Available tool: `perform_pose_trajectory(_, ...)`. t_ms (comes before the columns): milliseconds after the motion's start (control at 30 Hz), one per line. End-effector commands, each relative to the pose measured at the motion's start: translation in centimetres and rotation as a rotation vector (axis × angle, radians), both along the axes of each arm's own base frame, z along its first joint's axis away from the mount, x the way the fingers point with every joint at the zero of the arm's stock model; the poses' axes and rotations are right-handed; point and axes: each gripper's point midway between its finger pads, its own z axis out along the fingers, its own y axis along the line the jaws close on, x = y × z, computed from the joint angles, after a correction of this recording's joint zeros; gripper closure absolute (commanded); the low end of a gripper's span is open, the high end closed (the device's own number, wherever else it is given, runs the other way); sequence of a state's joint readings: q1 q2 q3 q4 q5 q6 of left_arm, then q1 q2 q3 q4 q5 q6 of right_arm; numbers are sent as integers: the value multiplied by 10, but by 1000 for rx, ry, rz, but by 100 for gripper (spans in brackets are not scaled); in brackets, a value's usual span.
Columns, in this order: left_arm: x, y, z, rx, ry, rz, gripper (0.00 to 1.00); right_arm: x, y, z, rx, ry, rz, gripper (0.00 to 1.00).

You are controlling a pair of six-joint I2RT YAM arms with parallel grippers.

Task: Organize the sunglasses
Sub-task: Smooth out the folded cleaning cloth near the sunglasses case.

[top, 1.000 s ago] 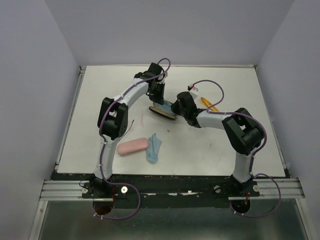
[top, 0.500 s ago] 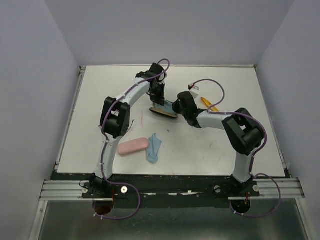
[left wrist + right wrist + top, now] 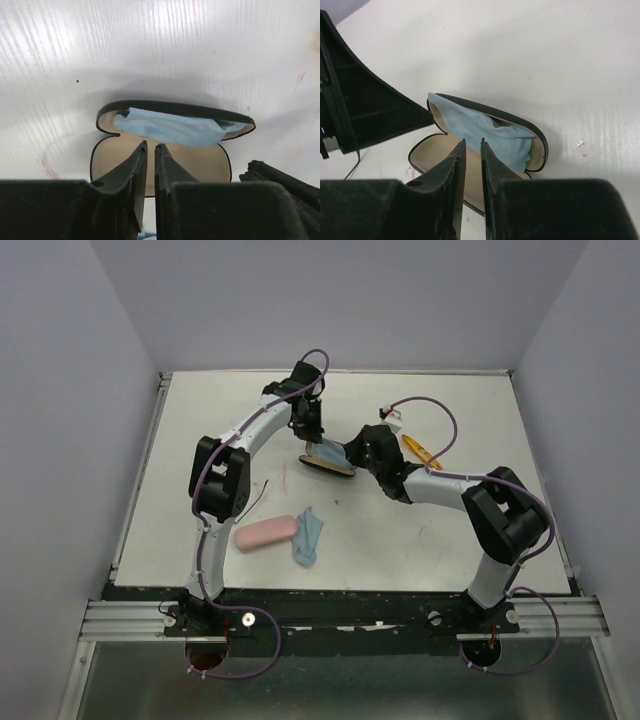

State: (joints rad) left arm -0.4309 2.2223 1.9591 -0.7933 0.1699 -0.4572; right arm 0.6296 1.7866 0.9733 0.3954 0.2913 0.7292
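Observation:
The orange-yellow sunglasses (image 3: 420,449) lie folded on the table at the back right, just beyond my right arm. A black case (image 3: 327,460) lies open at the table's middle back, with a light-blue cloth (image 3: 175,127) tucked into its far half. My left gripper (image 3: 151,146) hovers over the case's tan near half (image 3: 210,162), its jaws a narrow slit apart with nothing between them. My right gripper (image 3: 472,141) hangs over the same case (image 3: 540,141) from the right, slightly parted and empty, its tips at the cloth's (image 3: 490,130) edge.
A pink shut case (image 3: 264,532) and a second light-blue cloth (image 3: 309,534) lie side by side near the front left. Left gripper's dark body (image 3: 365,105) fills the right wrist view's upper left. White walls enclose the table on three sides.
Both grippers' jaws have parted a little over the case. The left arm's elbow has swung left and the right arm's elbow has dropped toward the right. The case and cloth stay put.

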Motion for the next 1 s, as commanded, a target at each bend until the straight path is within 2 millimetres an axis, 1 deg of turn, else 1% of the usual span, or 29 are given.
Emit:
perform_pose_trajectory(0, 19, 12, 8, -33, -26, 170, 78, 1, -13, -2, -26, 2, -31, 74)
perform_pose_trajectory(100, 23, 4, 5, -95, -23, 226, 79, 1, -14, -5, 23, 28, -18, 74)
perform_pose_trajectory(200, 26, -4, 4, -175, -49, 269, 81, -1, -14, -4, 30, 23, -13, 74)
perform_pose_trajectory(333, 31, -7, 1, -257, -81, 350, 82, -1, -19, -3, 25, 16, -29, 74)
perform_pose_trajectory(400, 32, -10, -3, -281, -75, 376, 83, -1, -20, -2, 25, 13, -30, 74)
perform_pose_trajectory(433, 32, -11, -6, -294, -71, 386, 86, -3, -19, -3, 22, 15, -26, 74)
perform_pose_trajectory(500, 33, -15, -7, -329, -70, 394, 89, -3, -21, -3, 17, 13, -30, 74)
perform_pose_trajectory(567, 32, -15, -8, -325, -67, 409, 90, -3, -24, -2, 12, 11, -38, 74)
perform_pose_trajectory(600, 34, -10, -9, -297, -71, 435, 90, -3, -25, -2, 10, 10, -42, 74)
perform_pose_trajectory(667, 30, -1, -14, -248, -51, 466, 91, -3, -28, 0, 5, 6, -54, 74)
perform_pose_trajectory(733, 26, 3, -12, -232, -50, 472, 91, -2, -30, 4, 5, -3, -62, 74)
perform_pose_trajectory(800, 23, 3, -7, -233, -57, 452, 91, -1, -31, 6, 3, -4, -63, 74)
perform_pose_trajectory(900, 24, -1, 14, -247, -99, 391, 90, 2, -32, 13, -5, -8, -56, 74)
perform_pose_trajectory(967, 24, -3, 31, -251, -139, 344, 86, 3, -33, 17, -22, -17, -39, 73)
